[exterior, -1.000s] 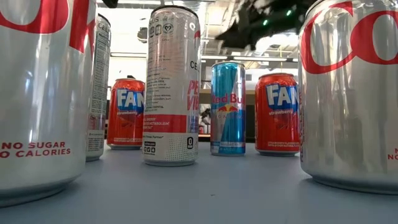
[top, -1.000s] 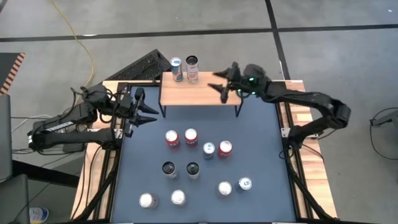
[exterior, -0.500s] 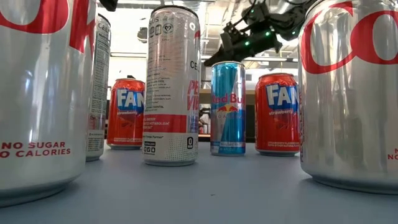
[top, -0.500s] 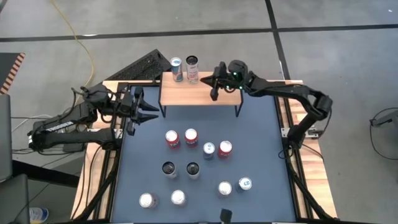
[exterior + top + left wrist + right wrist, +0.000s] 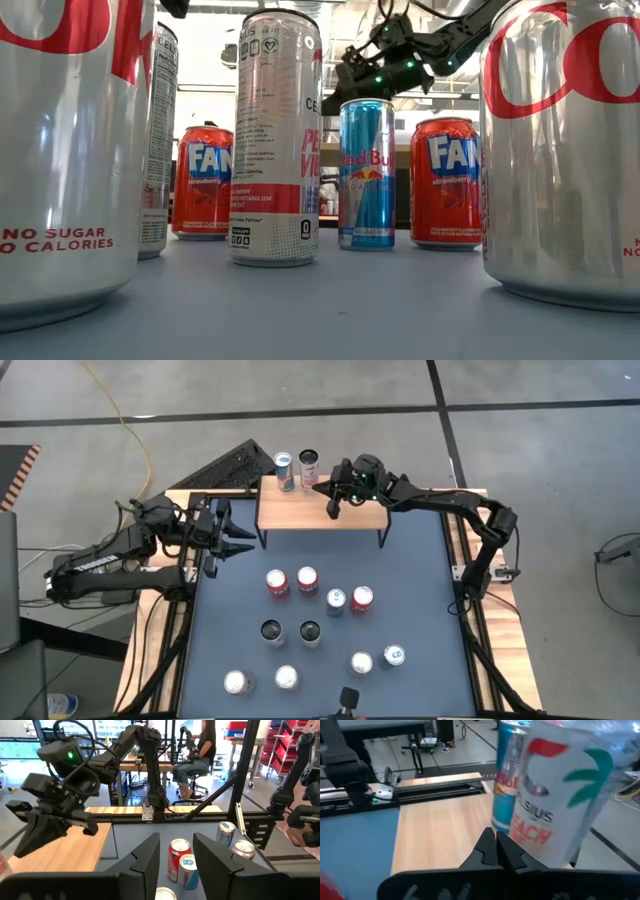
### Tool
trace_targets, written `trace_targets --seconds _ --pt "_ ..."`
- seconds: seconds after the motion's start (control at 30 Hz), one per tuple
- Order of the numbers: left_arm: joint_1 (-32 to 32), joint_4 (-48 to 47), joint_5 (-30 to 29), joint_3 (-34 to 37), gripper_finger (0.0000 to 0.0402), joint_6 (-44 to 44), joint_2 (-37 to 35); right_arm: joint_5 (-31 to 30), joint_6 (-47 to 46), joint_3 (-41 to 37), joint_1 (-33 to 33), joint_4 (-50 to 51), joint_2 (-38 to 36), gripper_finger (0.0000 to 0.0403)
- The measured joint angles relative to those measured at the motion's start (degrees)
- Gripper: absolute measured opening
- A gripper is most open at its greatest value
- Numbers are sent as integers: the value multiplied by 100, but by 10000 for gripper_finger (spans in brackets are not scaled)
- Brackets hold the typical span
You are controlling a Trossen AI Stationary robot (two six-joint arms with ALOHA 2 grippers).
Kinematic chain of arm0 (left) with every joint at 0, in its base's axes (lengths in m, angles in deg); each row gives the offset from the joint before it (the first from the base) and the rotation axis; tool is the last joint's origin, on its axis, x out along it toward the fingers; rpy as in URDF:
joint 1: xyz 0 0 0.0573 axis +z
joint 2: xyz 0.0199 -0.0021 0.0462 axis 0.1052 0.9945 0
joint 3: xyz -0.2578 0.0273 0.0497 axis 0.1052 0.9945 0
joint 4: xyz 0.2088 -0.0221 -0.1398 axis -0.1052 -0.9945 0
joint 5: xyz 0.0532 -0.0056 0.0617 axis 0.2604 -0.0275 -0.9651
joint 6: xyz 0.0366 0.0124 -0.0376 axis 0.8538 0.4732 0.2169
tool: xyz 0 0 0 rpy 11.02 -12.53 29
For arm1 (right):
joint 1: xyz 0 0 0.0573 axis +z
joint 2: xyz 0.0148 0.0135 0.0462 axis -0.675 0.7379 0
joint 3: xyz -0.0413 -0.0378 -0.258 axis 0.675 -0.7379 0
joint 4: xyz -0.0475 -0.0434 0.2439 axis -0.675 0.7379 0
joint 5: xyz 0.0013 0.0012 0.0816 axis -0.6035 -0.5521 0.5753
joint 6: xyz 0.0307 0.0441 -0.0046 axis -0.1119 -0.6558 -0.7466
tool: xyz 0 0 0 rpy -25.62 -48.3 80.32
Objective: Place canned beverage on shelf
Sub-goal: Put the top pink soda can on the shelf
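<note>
Fingers of the right tool [image 5: 331, 503] had snapped together empty above the shelf [image 5: 320, 512], moving toward the two cans [image 5: 297, 470] already standing there; left tool [image 5: 232, 540] waited beside the shelf, part-open.

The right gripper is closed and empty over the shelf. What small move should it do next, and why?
Probably nudge the shut right gripper on over the shelf against the nearer standing can. Its fingers are shut on nothing, two cans already stand at the shelf's far edge, and ten still wait on the table.
</note>
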Motion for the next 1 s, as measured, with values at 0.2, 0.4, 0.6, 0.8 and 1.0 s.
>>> trace_targets --seconds 0.2,0.4,0.6,0.8,1.0 --pt "0 -64 0 0 107 56 1 25 -17 234 0 48 291 0" --pt "0 -64 1 0 107 61 0 33 -22 319 -81 25 302 0" --pt "0 -62 0 0 107 82 -1 112 -120 316 -194 26 302 0" --pt "0 -57 0 -2 107 83 -1 119 -120 315 -230 26 302 0" --pt "0 -55 -19 -4 107 92 -1 125 -115 312 -287 25 300 0"
